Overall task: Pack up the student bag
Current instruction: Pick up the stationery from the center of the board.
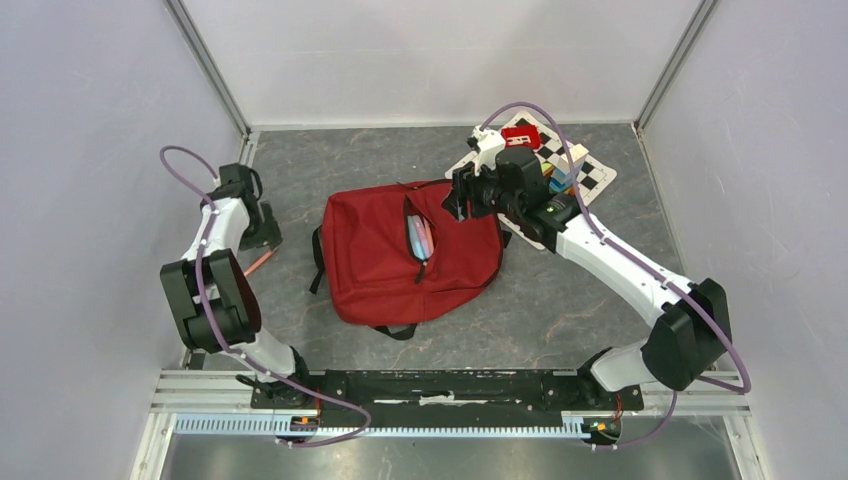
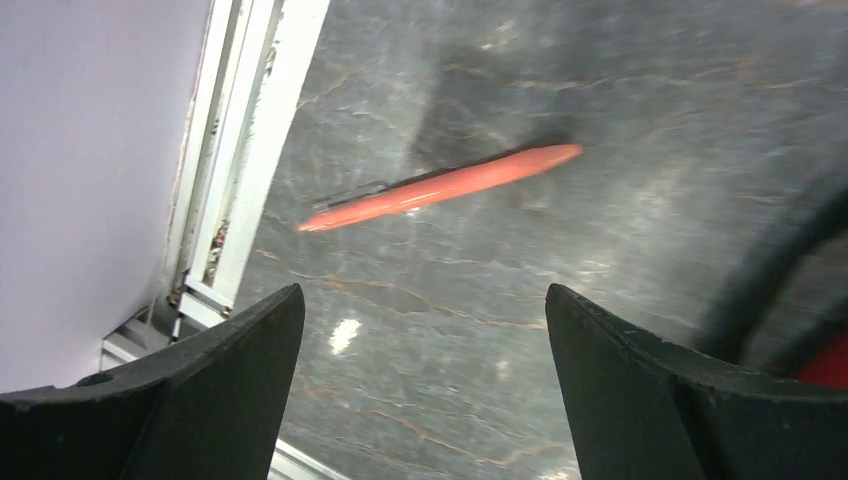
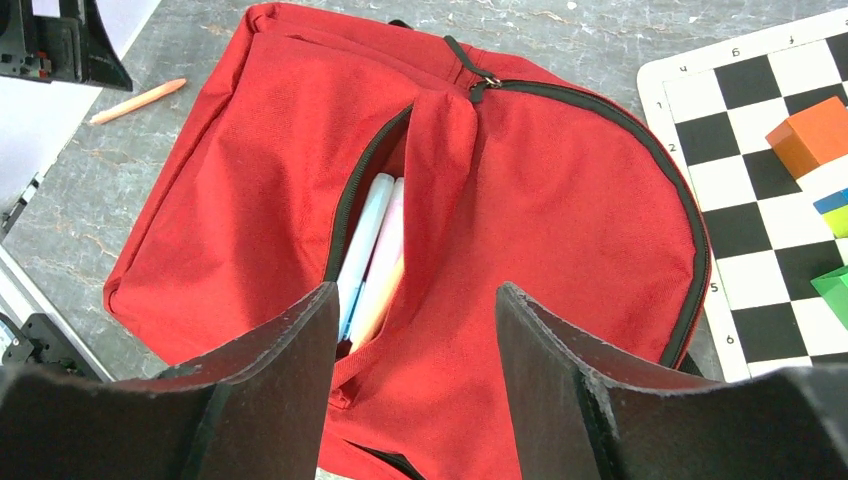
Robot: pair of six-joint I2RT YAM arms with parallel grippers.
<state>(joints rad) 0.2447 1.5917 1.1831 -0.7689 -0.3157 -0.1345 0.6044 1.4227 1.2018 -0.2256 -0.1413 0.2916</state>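
The student bag, dark red with black zippers, lies flat mid-table; it also fills the right wrist view. Its front pocket gapes, and pastel pens stick out of the slit. An orange pen lies loose on the table left of the bag. My left gripper hangs open just above the table, the orange pen a little beyond its fingertips. Over the bag's top right part my right gripper stands open, nothing between its fingers.
A chessboard mat with coloured blocks lies at the back right, behind the right arm. A small red block sits at its far edge. The left wall and a metal rail run close beside the left gripper.
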